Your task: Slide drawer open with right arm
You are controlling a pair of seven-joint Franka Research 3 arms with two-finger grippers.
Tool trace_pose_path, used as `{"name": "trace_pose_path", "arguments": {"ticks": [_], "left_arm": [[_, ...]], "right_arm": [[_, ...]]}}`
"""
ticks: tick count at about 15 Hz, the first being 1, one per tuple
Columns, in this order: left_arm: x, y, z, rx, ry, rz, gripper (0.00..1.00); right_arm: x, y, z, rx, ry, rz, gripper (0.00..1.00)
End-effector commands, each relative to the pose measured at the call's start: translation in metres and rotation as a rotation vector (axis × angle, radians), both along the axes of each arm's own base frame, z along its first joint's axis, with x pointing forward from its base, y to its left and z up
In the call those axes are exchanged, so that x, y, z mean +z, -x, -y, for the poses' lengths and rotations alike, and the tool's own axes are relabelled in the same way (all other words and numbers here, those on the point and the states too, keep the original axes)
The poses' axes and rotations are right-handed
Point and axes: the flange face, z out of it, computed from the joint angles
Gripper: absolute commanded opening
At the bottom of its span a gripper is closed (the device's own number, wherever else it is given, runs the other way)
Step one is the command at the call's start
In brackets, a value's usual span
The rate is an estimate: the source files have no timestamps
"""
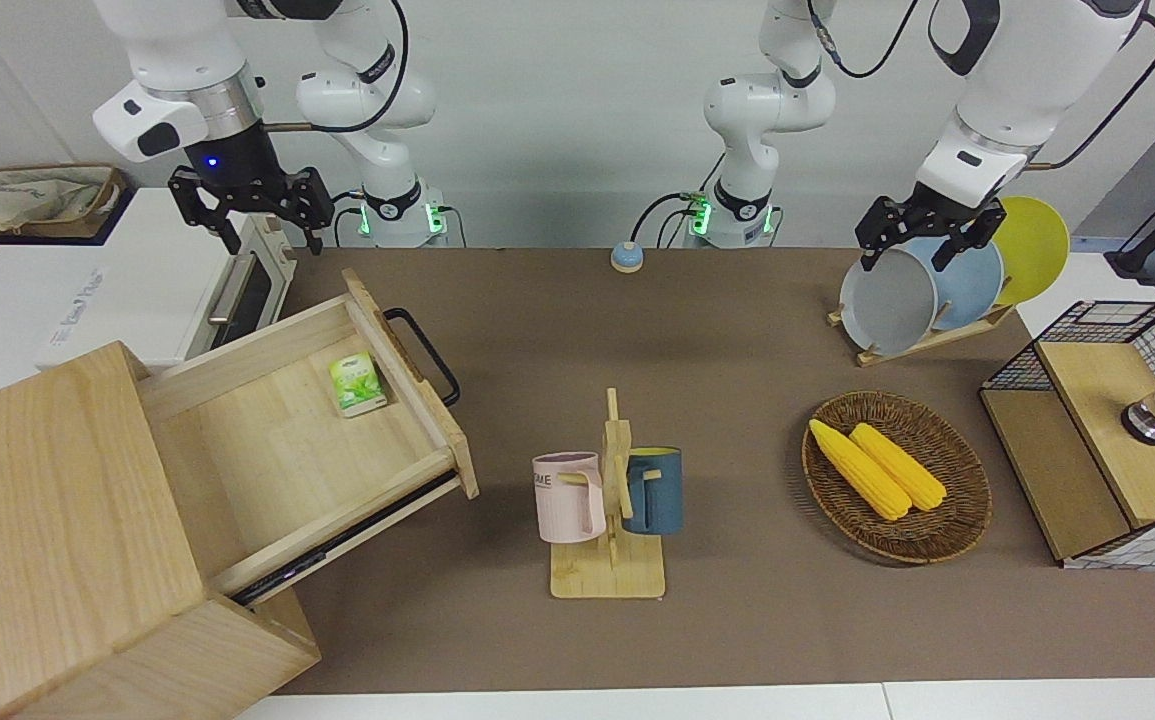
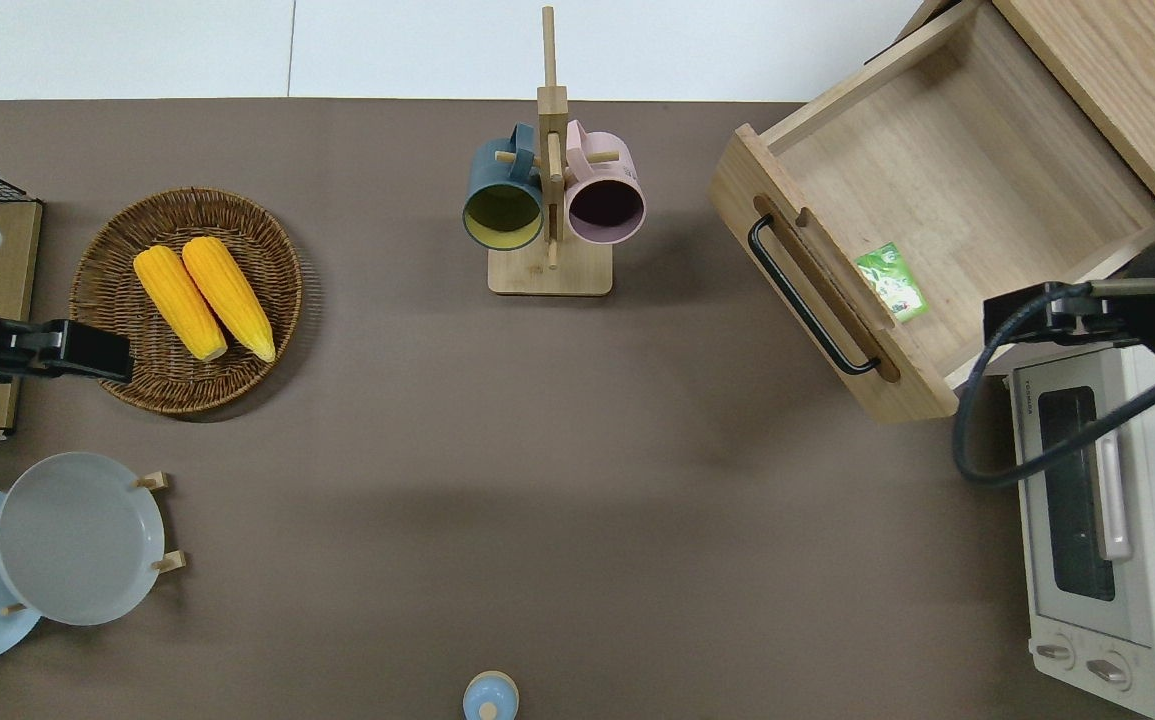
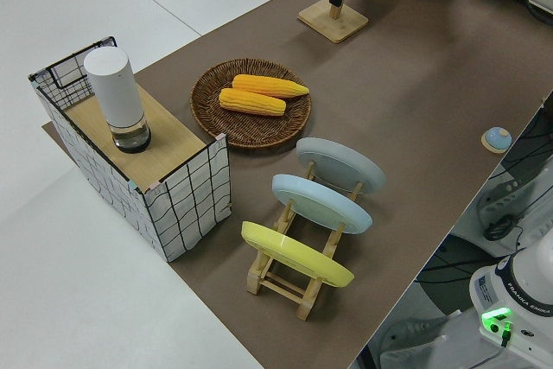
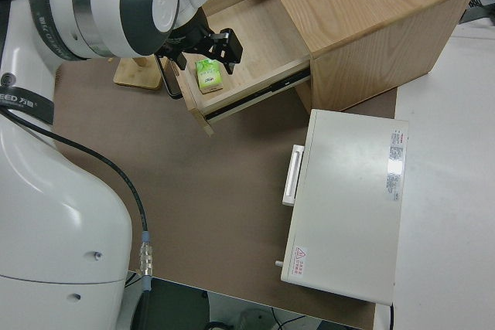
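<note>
One drawer (image 1: 307,450) stood pulled well out of the wooden box (image 1: 57,540) at the right arm's end of the table, a green packet (image 1: 355,385) inside. Right gripper (image 1: 255,215) hung open and empty; left arm parked.

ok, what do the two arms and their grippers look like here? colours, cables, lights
Both are glossy white jointed arms with black joint bands and black two-finger grippers. The right gripper hangs from a silver wrist ring, with a small blue light glowing on its black body. The left gripper shows no light. Black cables run along both arms, and both bases glow green.
</note>
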Motion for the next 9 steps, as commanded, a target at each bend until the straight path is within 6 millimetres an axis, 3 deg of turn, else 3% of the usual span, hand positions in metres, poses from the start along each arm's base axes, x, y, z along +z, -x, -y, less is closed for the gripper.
{"name": "trace_pose_path", "arguments": {"ticks": [1, 9], "left_arm": [[0.003, -0.002, -0.001, -0.011, -0.016, -0.006, 0.99], [0.003, -0.002, -0.001, -0.011, -0.016, -0.008, 0.99]], "right_arm": [[-0.017, -0.001, 0.013, 0.033, -0.029, 0.026, 0.983], [-0.041, -0.021, 0.016, 0.084, -0.07, 0.038, 0.985]]}}
